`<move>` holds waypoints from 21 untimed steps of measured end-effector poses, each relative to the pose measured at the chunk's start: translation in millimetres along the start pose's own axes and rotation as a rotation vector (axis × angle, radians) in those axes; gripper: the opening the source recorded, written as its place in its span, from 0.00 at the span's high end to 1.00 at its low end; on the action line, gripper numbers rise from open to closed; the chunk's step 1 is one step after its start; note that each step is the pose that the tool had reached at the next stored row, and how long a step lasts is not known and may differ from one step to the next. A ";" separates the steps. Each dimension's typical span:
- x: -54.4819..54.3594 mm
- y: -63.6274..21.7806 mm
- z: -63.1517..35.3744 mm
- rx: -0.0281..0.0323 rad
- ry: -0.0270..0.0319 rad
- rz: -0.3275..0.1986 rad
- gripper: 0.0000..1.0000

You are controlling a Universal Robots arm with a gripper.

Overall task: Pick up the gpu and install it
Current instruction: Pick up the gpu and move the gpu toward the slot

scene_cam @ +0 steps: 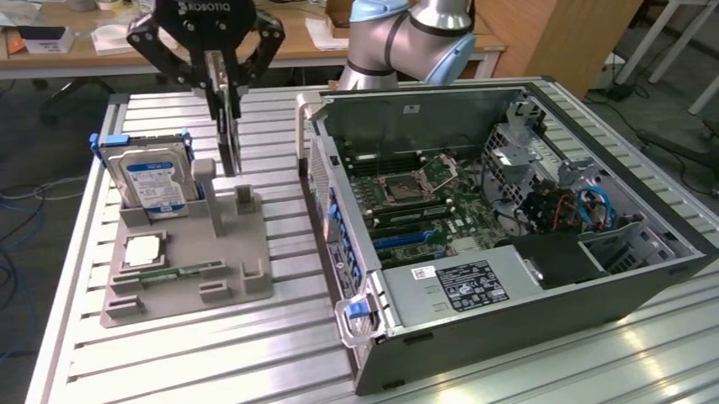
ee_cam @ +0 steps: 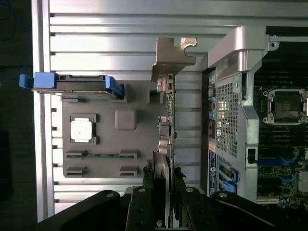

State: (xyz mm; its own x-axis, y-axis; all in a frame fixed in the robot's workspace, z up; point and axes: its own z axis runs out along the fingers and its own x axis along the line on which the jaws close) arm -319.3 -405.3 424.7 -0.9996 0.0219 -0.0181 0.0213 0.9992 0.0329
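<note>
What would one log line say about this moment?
fingers: shut on gpu | gpu: upright, over grey holder | computer case: open, gpu not yet installed

Even room light falls from above. In the exterior view the ribbed metal counter (scene_cam: 202,353) carries pale streaks of glare, strongest toward the exterior view's right. The open computer case (scene_cam: 629,278) holds soft shadow in its inner corners. In the wrist view the gripper (ee_cam: 162,175) looks dark and underlit against the bright counter.
</note>
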 end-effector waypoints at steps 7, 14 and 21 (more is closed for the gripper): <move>-2.2 0.5 -17.1 -0.0007 -0.0002 0.000 0.74; -20.3 1.0 -17.7 -0.0006 0.0000 0.000 0.74; -40.5 1.3 -17.4 -0.0005 0.0001 0.000 0.74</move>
State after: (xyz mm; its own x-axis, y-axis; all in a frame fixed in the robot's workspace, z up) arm -279.1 -405.4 442.8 -0.9996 0.0222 -0.0179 0.0216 0.9992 0.0334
